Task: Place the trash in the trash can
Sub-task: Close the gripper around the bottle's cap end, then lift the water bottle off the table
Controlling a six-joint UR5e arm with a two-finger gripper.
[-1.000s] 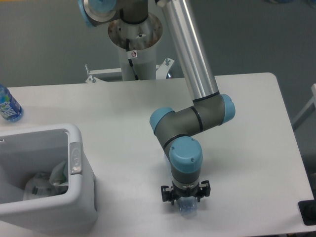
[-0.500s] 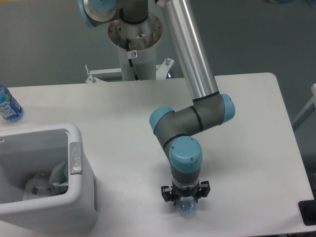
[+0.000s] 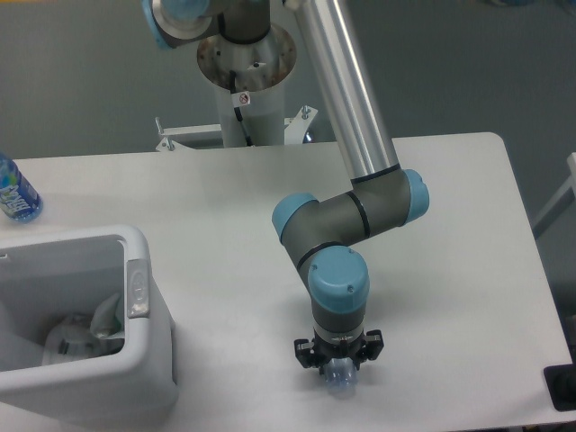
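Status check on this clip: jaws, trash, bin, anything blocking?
Gripper low at near table edge, over a clear item; jaw state unclear. Crumpled trash already inside trash can. Nothing between arm and bin.

Gripper low over table, clear bottle beneath; bin left.

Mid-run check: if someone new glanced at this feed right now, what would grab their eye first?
The arm dominates, a silver tube slanting down to blue-capped joints, with the gripper low over the table's near edge around something clear and bluish, too hidden to identify. At the left stands the white trash can, with crumpled clear trash already inside. A blue-labelled bottle stands at the far left edge.
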